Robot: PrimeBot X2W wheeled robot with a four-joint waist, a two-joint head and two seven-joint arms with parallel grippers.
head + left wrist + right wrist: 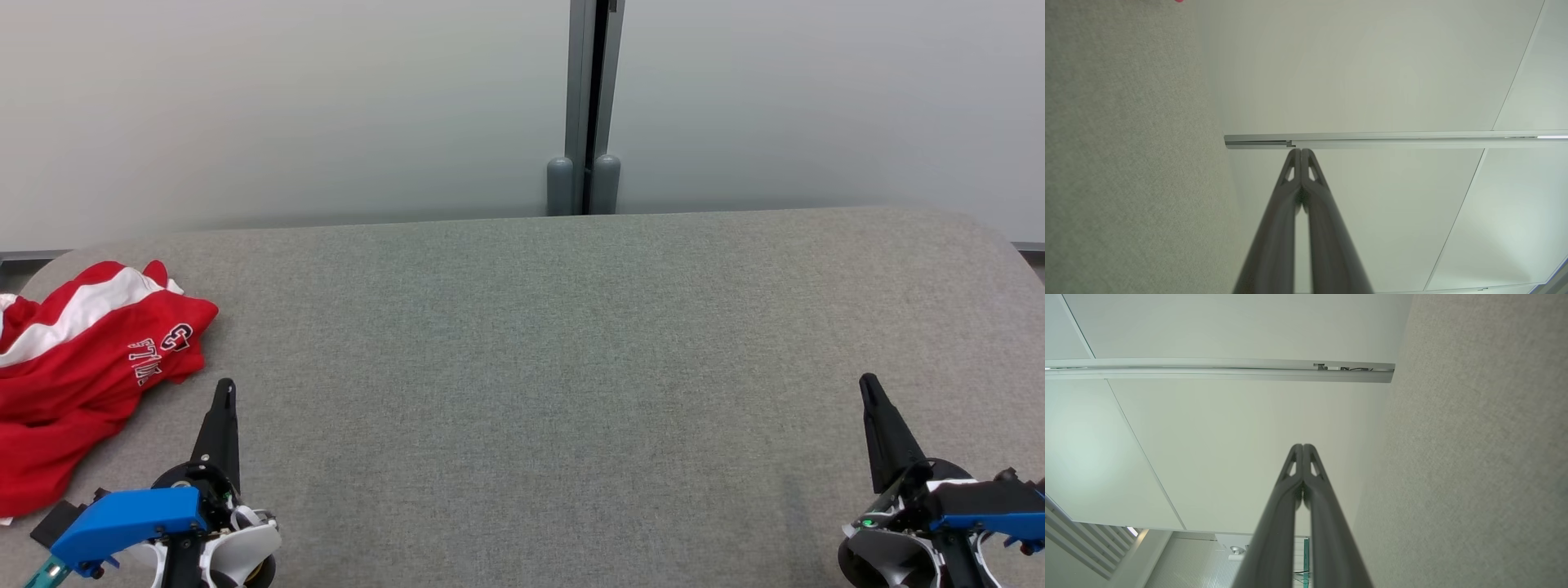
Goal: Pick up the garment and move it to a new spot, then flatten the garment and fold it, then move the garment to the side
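Note:
The garment (77, 376) is a red shirt with white stripes and white lettering, lying crumpled at the left edge of the grey table (522, 367) in the head view. My left gripper (224, 390) stands just to the garment's right, near the front edge, shut and holding nothing, fingers pointing away from me. In the left wrist view its tips (1301, 152) press together against the pale wall, and a sliver of the garment (1179, 1) peeks in at the top edge. My right gripper (868, 384) rests shut at the front right, far from the garment, with its tips (1303, 447) closed.
A pale wall with a grey vertical post (589, 106) rises behind the table's far edge. The table's rounded corners lie at the far left and far right. Wide bare grey surface stretches between the two grippers.

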